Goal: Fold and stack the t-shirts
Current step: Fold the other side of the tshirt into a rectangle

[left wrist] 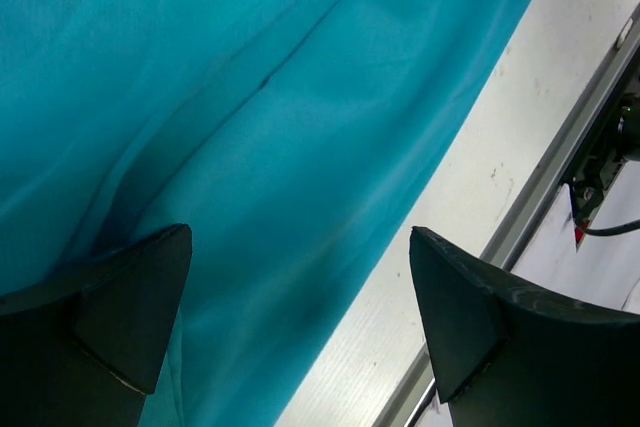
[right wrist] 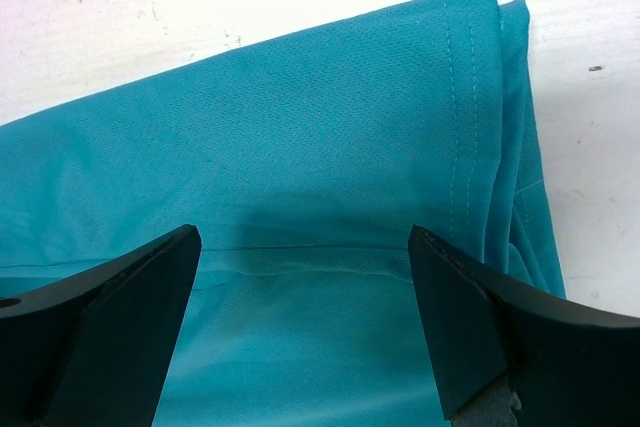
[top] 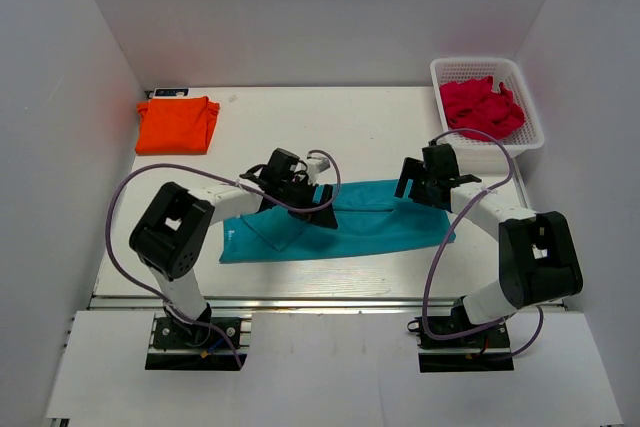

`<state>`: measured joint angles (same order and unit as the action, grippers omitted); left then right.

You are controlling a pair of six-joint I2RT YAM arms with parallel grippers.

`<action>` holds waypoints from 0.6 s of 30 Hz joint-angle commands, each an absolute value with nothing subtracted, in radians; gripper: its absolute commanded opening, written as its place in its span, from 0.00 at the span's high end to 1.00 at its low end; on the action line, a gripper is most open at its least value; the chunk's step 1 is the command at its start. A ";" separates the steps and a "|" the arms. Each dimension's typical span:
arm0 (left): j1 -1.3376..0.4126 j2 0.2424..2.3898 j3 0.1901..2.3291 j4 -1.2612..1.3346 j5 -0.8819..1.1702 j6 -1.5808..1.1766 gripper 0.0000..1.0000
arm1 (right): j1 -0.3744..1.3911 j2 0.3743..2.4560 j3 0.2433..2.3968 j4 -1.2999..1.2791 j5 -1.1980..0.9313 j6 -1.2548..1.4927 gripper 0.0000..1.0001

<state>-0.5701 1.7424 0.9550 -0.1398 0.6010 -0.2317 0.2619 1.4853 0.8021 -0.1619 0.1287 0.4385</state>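
So the left gripper [top: 312, 205] and right gripper [top: 424, 187] are both hanging wide open, holding nothing, over the teal t-shirt [top: 385, 229] lying as a long strip mid-table (orange t-shirt [top: 177, 125] is sitting folded far-left), so I'd say they're needing to pinch both layers evenly before folding it across.

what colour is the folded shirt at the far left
The folded t-shirt is orange; top external view shows it best.
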 commanded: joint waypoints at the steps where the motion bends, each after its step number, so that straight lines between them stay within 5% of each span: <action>1: -0.572 1.761 1.000 -0.170 0.618 -0.198 0.00 | 0.259 1.453 0.822 -0.164 0.144 0.446 0.10; 18: -0.551 1.381 0.910 -0.190 0.467 -0.221 0.00 | 0.258 1.425 0.847 -0.091 0.140 0.431 0.10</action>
